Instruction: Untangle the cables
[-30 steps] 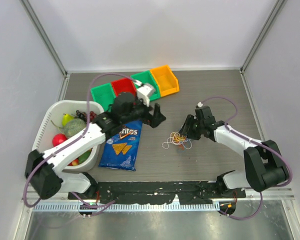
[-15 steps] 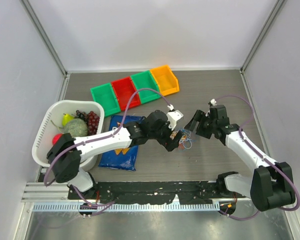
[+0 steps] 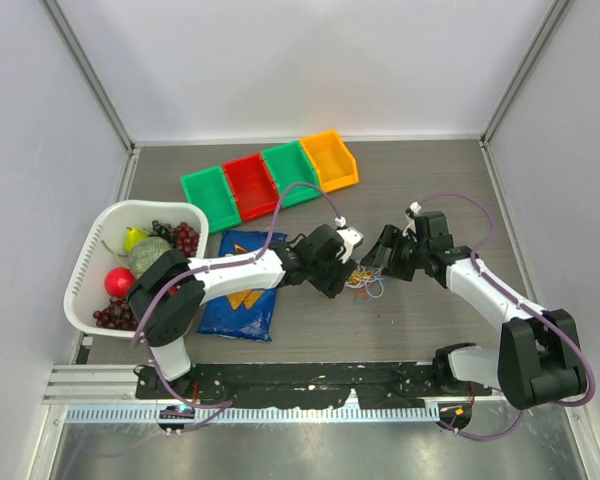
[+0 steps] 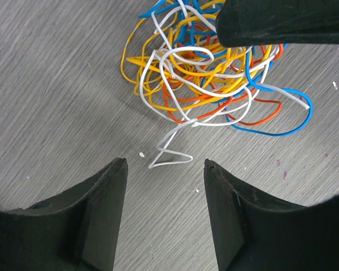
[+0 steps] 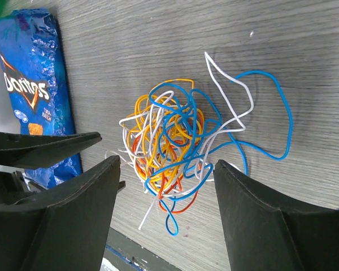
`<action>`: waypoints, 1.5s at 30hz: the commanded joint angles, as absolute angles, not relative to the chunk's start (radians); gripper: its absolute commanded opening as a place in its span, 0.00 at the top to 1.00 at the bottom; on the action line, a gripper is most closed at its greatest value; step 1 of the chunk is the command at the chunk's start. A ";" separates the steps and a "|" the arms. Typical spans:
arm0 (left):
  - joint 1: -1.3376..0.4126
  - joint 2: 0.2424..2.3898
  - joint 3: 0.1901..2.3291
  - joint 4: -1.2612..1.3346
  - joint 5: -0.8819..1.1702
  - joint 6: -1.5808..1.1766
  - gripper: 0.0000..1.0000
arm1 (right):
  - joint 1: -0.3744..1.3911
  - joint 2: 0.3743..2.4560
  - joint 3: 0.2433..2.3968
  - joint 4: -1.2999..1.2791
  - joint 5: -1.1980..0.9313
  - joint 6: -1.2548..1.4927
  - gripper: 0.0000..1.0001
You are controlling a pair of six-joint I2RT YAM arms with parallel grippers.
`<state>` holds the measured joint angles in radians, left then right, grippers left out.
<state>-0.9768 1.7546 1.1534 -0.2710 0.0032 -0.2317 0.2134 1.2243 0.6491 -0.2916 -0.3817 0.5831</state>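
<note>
Cables near chip bag, right-wrist view

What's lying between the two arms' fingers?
The cables, a tangle of orange, yellow, blue and white strands on the table, clearest in the right wrist view.

Whole setup sits on a grey wood-grain laminate tabletop, boxed in by plain white panel walls at the back, left and right. Slim aluminium frame struts run down the two back corners. Along the near edge there's a black mounting plate, a pale slotted rail, then a brushed metal sheet. Lighting's soft and even, with barely any shadows.
</note>
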 commanded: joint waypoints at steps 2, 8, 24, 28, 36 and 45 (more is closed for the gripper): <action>-0.963 1.795 1.189 -0.216 0.077 -0.244 0.44 | 0.215 1.239 0.629 -0.239 -0.416 0.569 0.29; -0.962 1.824 1.212 -0.219 0.087 -0.256 0.53 | 0.215 1.252 0.604 -0.190 -0.428 0.594 0.29; -0.962 1.646 1.201 -0.272 0.034 -0.198 1.00 | 0.241 1.221 0.595 -0.172 -0.388 0.604 0.36; -0.960 1.537 1.207 -0.324 0.130 -0.199 1.00 | 0.285 1.166 0.597 -0.155 -0.388 0.572 0.29; -0.963 1.448 1.321 -0.333 0.250 -0.325 1.00 | 0.333 1.273 0.580 -0.025 -0.411 0.624 0.30; -0.962 1.258 1.526 -0.364 0.148 -0.354 1.00 | 0.331 1.353 0.615 -0.181 -0.099 0.663 0.44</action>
